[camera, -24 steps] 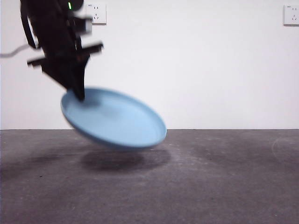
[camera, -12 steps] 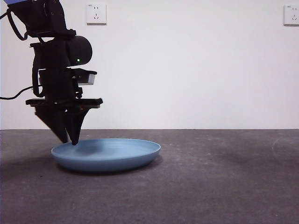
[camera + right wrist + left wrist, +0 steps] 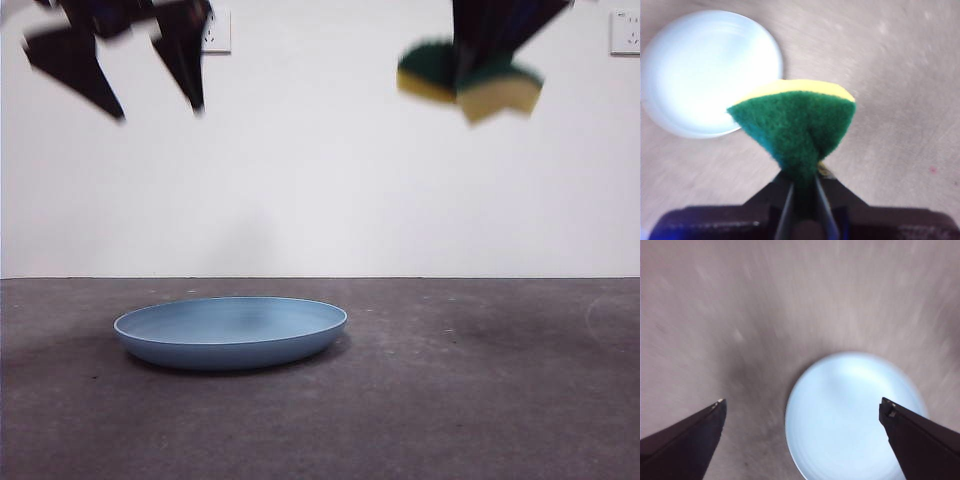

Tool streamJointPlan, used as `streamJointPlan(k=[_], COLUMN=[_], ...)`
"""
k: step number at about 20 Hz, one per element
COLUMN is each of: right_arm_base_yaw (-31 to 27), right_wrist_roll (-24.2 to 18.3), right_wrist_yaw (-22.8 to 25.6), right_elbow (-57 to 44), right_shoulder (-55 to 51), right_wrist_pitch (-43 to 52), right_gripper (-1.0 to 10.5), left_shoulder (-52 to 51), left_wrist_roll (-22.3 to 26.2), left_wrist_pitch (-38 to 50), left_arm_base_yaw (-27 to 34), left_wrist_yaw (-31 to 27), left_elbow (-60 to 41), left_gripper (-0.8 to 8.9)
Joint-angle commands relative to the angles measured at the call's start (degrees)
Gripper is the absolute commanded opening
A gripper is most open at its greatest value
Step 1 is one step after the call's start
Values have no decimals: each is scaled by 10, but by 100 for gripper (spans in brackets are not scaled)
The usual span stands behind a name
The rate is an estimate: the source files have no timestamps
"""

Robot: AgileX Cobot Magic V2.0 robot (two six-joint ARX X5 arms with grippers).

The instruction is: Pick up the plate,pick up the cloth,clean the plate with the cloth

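Observation:
The light blue plate (image 3: 231,331) lies flat on the grey table, left of centre. It also shows in the left wrist view (image 3: 855,415) and the right wrist view (image 3: 710,70). My left gripper (image 3: 155,95) is open and empty, high above the plate at the top left; its jaws stand wide apart in its wrist view (image 3: 802,407). My right gripper (image 3: 480,60) is high at the top right, shut on the yellow and green sponge, the cloth (image 3: 470,85), which is pinched and folded between its jaws (image 3: 797,132).
The dark grey table (image 3: 450,400) runs to a white wall. Wall sockets (image 3: 215,30) sit at the top left and top right (image 3: 625,30).
The left gripper set the plate down flat, let go of it and rose, opening. The right gripper with the sponge has come into view at the top right.

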Motion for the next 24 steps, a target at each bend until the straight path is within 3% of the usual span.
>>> streamJointPlan(k=[1,6,12,17,18,19,22,24], right_arm_base_yaw=[-33,-103,-118,-118,-118,-118,-118,-117], right_wrist_roll=[1,1,1,-5,-5,-5,-5,-5], right_wrist_yaw=[-26,-83,-99,-98,-98,-98,-97,-97], right_elbow=[-5,-5,-5,-5,-5,-5,-5,-5], right_shoulder=[54,195,306,328,328,328,328,327], right_wrist_pitch=[35,97,140,142,141,139,134,134], right_gripper=[-12,-12,-12,11,66,190,648,662], left_shoulder=[-48,-169,-281,-301,-301,-301,-301,-301], left_wrist_roll=[-12,-28,-43,-44,-44,-44,-42,-42], left_wrist_pitch=[0,57,84,88,89,89,90,90], left_arm_base_yaw=[-9,-42,-100,-108,-108,-108,-108,-108], left_wrist_yaw=[-3,-3,-4,-4,-4,-5,-5,-5], left_elbow=[-11,-114,-219,-233,-233,-233,-233,-233], left_gripper=[531,530,530,530,529,529,529,529])
